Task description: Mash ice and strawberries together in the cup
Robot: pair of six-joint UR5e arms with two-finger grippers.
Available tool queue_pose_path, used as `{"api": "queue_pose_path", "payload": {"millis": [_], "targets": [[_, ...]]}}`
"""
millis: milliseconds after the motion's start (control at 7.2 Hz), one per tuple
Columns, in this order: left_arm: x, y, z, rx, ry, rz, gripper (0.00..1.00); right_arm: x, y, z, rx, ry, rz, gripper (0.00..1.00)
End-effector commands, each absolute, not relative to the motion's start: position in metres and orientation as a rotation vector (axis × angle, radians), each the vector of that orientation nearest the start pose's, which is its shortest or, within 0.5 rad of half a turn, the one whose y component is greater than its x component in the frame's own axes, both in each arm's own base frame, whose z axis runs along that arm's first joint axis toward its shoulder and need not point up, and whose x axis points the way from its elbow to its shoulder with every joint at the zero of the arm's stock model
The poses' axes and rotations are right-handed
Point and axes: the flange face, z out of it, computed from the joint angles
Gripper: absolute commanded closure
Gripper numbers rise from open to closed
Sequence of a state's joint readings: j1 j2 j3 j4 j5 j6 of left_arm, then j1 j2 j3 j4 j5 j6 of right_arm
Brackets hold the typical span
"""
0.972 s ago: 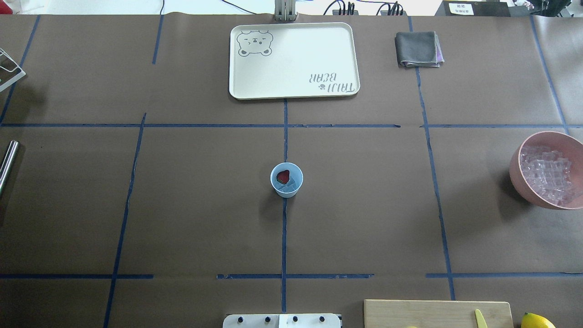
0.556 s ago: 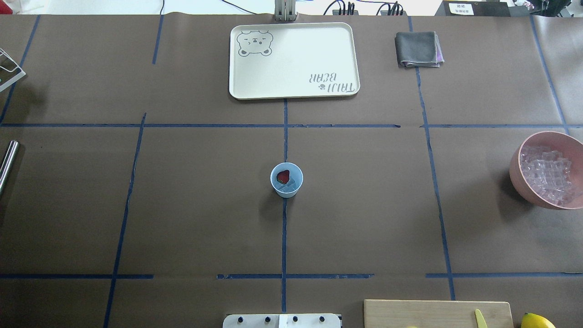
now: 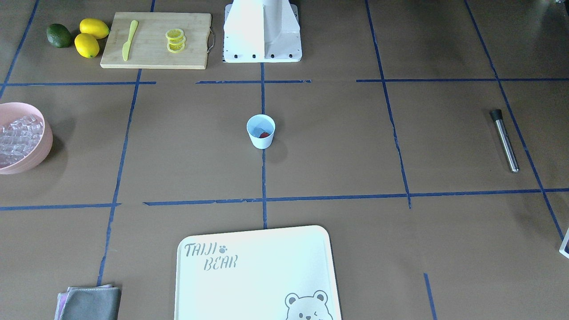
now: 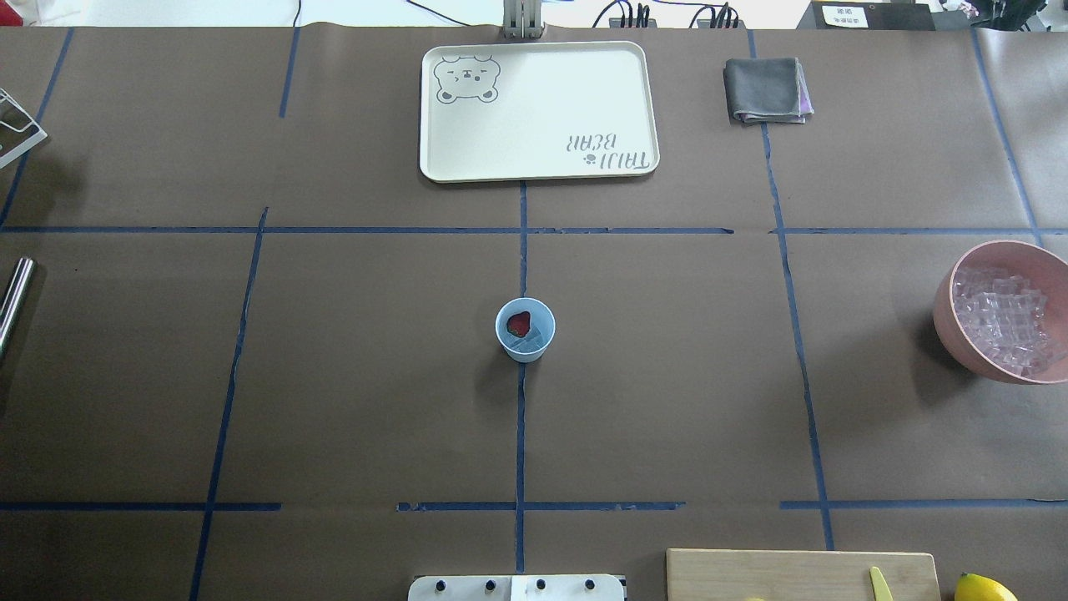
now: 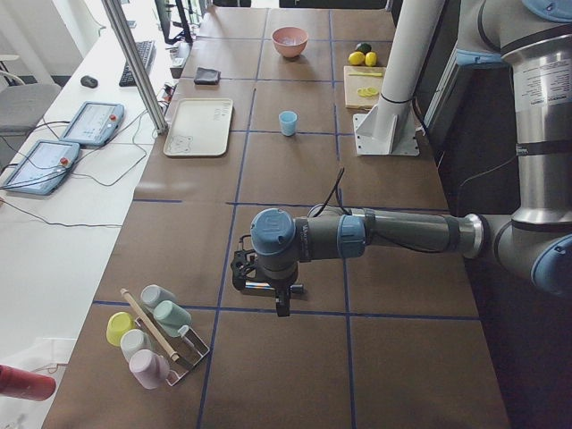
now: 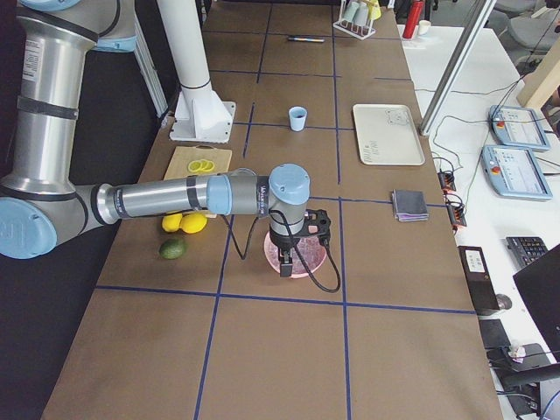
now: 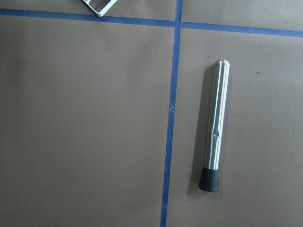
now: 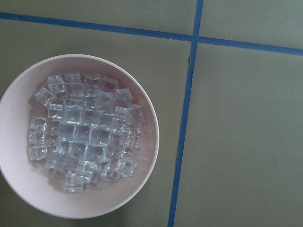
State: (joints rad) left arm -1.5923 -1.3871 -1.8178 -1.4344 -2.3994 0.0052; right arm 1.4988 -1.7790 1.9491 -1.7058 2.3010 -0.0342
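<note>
Cup (image 4: 525,330) stands upright at table centre, on the middle blue tape line. One strawberry (image 4: 519,323) lies inside it on the side away from the robot. Ice (image 4: 535,338) lies beside it on the robot's side; the number of cubes in the cup cannot be told. Bare table all round the cup, nothing near it.

One tray (image 4: 538,108) lies flat at the far edge, in line with the cup and well apart from it. One folded grey cloth (image 4: 766,90) lies to the tray's right.

One pink bowl (image 4: 946,321) sits far right, cut by the overhead view's edge. It is heaped with many clear cubes (image 8: 85,137), too many to count. One steel muddler (image 7: 215,127) lies flat far left, beside a tape line but not on it, with bare paper around it.

One board (image 3: 155,49) lies on the near right, just beside the robot base. It carries one yellow knife (image 3: 129,39) and a small stack of lemon slices (image 3: 175,41). Two lemons (image 3: 94,28) and one dark green fruit (image 3: 59,35) lie off the board's outer end.

Left gripper (image 5: 279,302) hangs over the table's left end, and its wrist camera looks down on the muddler. Right gripper (image 6: 287,262) hangs over the bowl. Both show only in side views, and their fingers are spread. Neither is seen holding anything.
</note>
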Motion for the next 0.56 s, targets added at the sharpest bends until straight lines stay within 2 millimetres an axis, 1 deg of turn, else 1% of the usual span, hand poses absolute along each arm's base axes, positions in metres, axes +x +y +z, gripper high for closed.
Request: {"api": "queue_pose_path", "payload": {"millis": [0, 278, 417], "targets": [[-0.07, -0.412, 0.628, -0.042, 0.76, -0.028, 0.0, 0.038, -0.402, 0.585, 0.013, -0.735, -0.113, 0.0], [-0.064, -0.41, 0.602, 0.02, 0.764, 0.031, 0.0, 0.037, -0.403, 0.587, 0.011, -0.739, -0.111, 0.0], [-0.065, -0.411, 0.59, 0.052, 0.762, 0.044, 0.0, 0.035, -0.404, 0.593, 0.0, -0.738, -0.109, 0.0]]}}
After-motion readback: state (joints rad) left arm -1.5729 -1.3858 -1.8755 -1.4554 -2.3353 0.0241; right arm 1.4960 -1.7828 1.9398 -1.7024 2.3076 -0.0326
